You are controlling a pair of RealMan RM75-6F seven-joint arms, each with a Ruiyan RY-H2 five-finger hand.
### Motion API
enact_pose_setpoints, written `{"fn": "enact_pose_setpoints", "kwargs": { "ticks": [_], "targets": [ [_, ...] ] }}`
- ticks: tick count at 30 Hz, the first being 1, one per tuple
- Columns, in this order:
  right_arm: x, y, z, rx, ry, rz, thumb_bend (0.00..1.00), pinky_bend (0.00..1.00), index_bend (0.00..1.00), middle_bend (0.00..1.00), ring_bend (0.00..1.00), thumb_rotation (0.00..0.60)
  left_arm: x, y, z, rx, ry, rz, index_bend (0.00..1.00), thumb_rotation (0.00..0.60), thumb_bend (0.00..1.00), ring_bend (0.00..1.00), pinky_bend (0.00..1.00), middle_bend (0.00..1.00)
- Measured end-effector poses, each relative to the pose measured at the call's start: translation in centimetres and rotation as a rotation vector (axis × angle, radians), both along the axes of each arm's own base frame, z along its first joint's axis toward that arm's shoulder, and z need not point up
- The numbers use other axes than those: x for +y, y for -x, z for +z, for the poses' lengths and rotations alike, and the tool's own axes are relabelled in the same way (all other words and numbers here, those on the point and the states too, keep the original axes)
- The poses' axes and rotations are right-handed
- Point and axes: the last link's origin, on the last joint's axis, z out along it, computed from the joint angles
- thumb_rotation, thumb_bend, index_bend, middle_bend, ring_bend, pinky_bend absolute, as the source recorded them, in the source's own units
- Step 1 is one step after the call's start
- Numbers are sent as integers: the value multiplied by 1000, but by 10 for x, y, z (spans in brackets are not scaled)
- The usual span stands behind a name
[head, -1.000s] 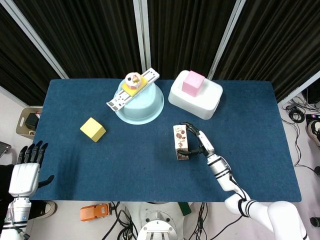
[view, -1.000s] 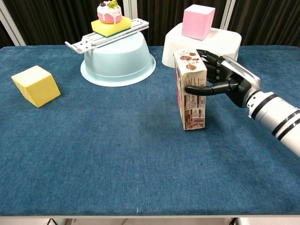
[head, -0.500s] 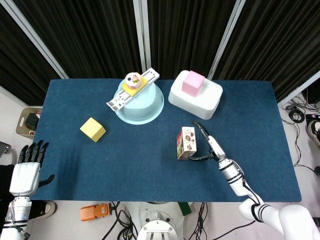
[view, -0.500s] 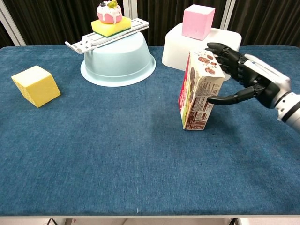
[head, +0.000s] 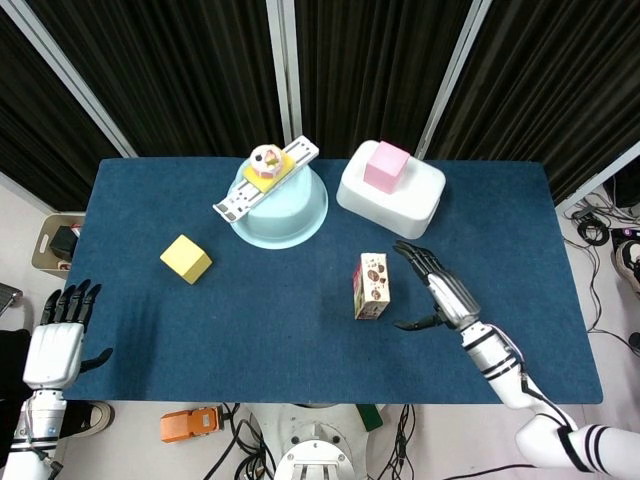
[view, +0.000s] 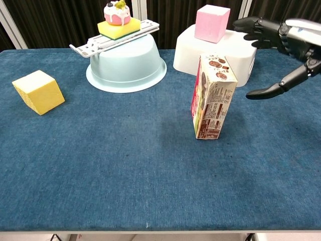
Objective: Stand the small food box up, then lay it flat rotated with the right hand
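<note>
Small food box [view: 214,98]: tall narrow carton, standing on end on blue counter [view: 100,165], tilted slightly with top leaning right in chest view. Cream panels with brown chocolate-cookie pictures near top, dark brown band at base, fine print on side, pink-green edge on left face. Nothing touching it. Sits right of centre, in front of white tub [view: 228,47].

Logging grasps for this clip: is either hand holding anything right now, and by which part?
Nothing is held. The right hand is open, apart from the upright food box; the left hand is open off the table.
</note>
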Motion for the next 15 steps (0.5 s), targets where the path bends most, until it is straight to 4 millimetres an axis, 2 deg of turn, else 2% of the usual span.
{"fn": "enact_pose_setpoints", "kwargs": {
  "ticks": [3,7,11,15],
  "targets": [
    [-1,-15,12,150,15,-10,19,0,0,0,0,600,-2,2,1,-1,-3,6,7,600,125,0,0,9],
    [-9,-27,18,307,29,-29,19,0,0,0,0,600,-3,3,2,-3,-10,4,7,600,126,0,0,9],
    [-18,-41,14,433,16,-54,19,0,0,0,0,600,-3,2,3,-4,-13,-3,7,600,125,0,0,9],
    [-26,-61,1,505,-17,-62,21,0,0,0,0,600,-3,2,2,-6,-10,-12,7,600,125,0,0,9]
  ]
}}
